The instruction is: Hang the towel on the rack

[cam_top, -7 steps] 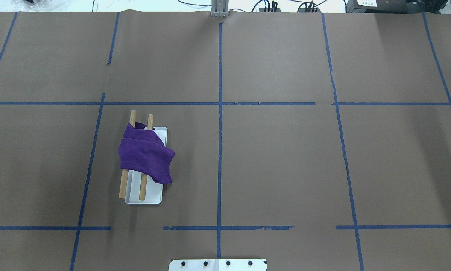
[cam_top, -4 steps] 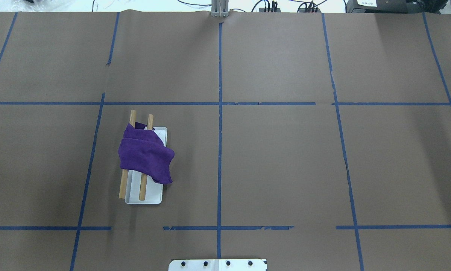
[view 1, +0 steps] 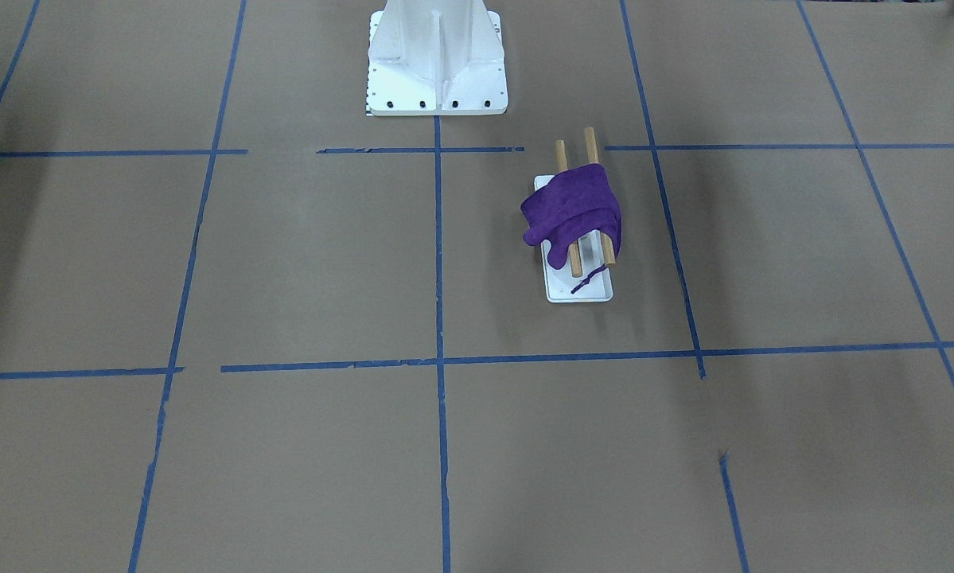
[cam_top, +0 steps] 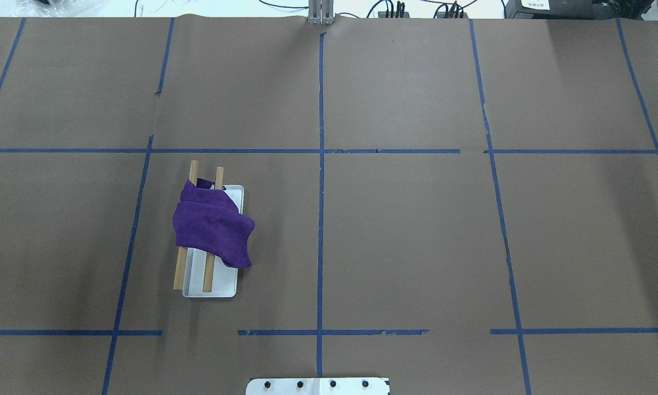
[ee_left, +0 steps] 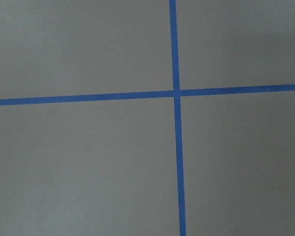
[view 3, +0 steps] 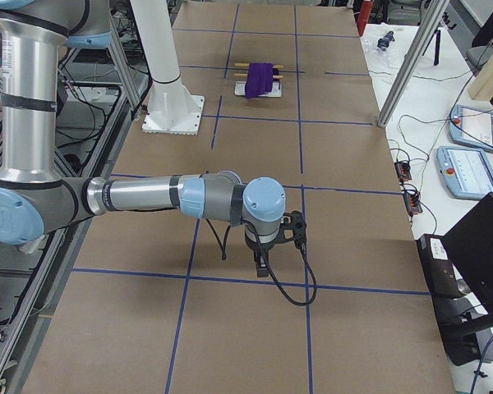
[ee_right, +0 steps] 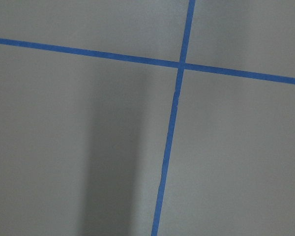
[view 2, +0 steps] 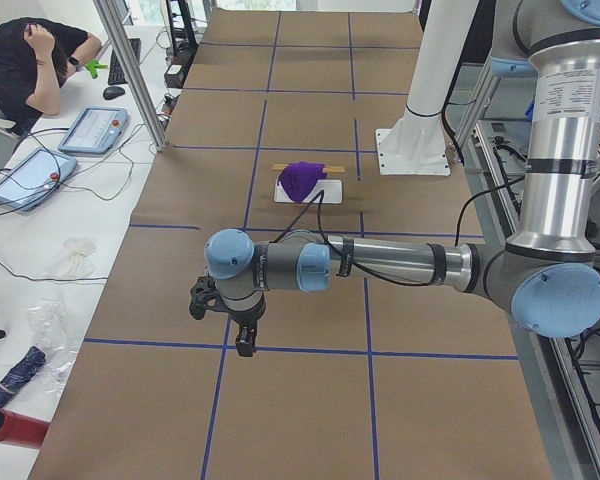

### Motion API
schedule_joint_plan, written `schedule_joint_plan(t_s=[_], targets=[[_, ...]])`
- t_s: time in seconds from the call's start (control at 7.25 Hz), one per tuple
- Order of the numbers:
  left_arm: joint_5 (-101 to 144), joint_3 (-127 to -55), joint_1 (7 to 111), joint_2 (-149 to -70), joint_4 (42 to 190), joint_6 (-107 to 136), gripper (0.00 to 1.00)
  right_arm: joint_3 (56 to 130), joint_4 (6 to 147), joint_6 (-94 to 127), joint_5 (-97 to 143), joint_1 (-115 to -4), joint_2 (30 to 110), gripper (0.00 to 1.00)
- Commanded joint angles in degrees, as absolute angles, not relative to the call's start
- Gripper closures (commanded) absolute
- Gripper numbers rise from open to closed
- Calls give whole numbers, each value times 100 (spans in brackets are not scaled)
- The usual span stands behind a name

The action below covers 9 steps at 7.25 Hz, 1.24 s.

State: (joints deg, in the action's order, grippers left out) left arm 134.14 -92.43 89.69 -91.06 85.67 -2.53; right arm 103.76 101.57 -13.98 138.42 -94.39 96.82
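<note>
The purple towel (cam_top: pixel 211 227) lies draped over the two wooden dowels (cam_top: pixel 180 274) of the rack, whose white base (cam_top: pixel 219 289) sits on the table's left half. One corner hangs down over the base's right side. In the front-facing view the towel (view 1: pixel 574 208) covers the middle of the dowels and a strip of its edge hangs over the base (view 1: pixel 584 293). My left gripper (view 2: pixel 245 343) shows only in the left side view, far from the rack; I cannot tell its state. My right gripper (view 3: pixel 263 267) shows only in the right side view, far away; I cannot tell its state.
The large white pedestal (view 1: pixel 437 64) stands at the robot's edge of the table. Brown paper with blue tape lines (cam_top: pixel 320 219) covers the table. An operator (view 2: pixel 30 60) and tablets (view 2: pixel 95 128) are beside the far edge.
</note>
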Motion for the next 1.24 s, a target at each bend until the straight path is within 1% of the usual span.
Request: schedule_joint_plan(t_s=[0.0, 0.28, 0.41, 0.69, 0.83, 1.1], targets=[[13456, -9237, 8974, -9105, 8561, -115, 0, 10380, 10151, -1005, 13834, -9439, 9703, 0], [13456, -9272, 8974, -9105, 8569, 114, 0, 10371, 9943, -330, 13790, -9439, 9712, 0], [13456, -9272, 8974, -9105, 8569, 114, 0, 10336, 9427, 127, 13729, -9439, 9799, 0], [13456, -9281, 8974, -9105, 8604, 114, 0, 9794, 8452, 202, 13379, -9439, 9896, 0], [13456, -9281, 8974, -9105, 8604, 114, 0, 9704, 8351, 202, 13377, -9439, 9853, 0], [13456, -9281, 8974, -9105, 8613, 114, 0, 9747, 8419, 176, 13359, -9422, 9826, 0]])
